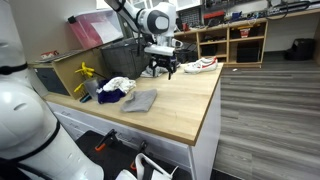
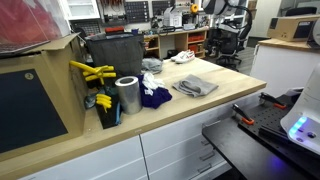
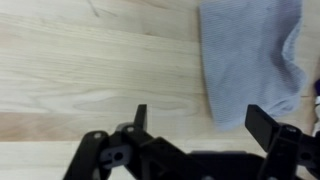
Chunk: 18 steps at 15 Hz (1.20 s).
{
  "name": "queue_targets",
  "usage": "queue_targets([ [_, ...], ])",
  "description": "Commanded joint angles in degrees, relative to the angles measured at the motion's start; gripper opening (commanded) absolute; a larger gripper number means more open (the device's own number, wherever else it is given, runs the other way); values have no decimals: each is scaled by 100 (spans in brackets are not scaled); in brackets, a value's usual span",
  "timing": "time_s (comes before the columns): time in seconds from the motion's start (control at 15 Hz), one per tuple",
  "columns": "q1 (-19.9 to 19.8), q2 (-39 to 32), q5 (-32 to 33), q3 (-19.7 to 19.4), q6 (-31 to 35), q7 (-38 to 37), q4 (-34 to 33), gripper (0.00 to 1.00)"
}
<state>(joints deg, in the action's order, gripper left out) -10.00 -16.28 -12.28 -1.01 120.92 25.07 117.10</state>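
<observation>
The pincer (image 3: 201, 114) is seen held open in the wrist view, its two black fingers (image 3: 140, 116) set well apart with nothing gripped between them. It is hung above the wooden worktop (image 3: 90, 70), clear of the surface. A grey cloth (image 3: 250, 60) is laid flat on the worktop at the right of that view. Its long axis is run from the top of the picture down toward the gap between the fingers, and its right edge is rumpled. In an exterior view the pincer (image 1: 163, 68) is found just beyond the grey cloth (image 1: 140, 100), whose long side is turned from near left to far right. A white cloth (image 1: 119, 84) and a dark blue cloth (image 1: 110, 97) are bunched to its left, and a white sneaker (image 1: 201, 65) is set at the far right
</observation>
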Motion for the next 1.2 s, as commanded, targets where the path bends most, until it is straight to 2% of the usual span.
queue_targets([
  [0.0, -79, -462, 545, -453, 702, -609, -53, 100],
  [0.2, -117, -806, 928, -646, 1108, -986, -16, 100],
  [0.4, -169, -859, 859, -544, 1270, -1008, 72, 100],
  [1.13, -264, -1009, 858, -488, 1187, -903, -1, 100],
])
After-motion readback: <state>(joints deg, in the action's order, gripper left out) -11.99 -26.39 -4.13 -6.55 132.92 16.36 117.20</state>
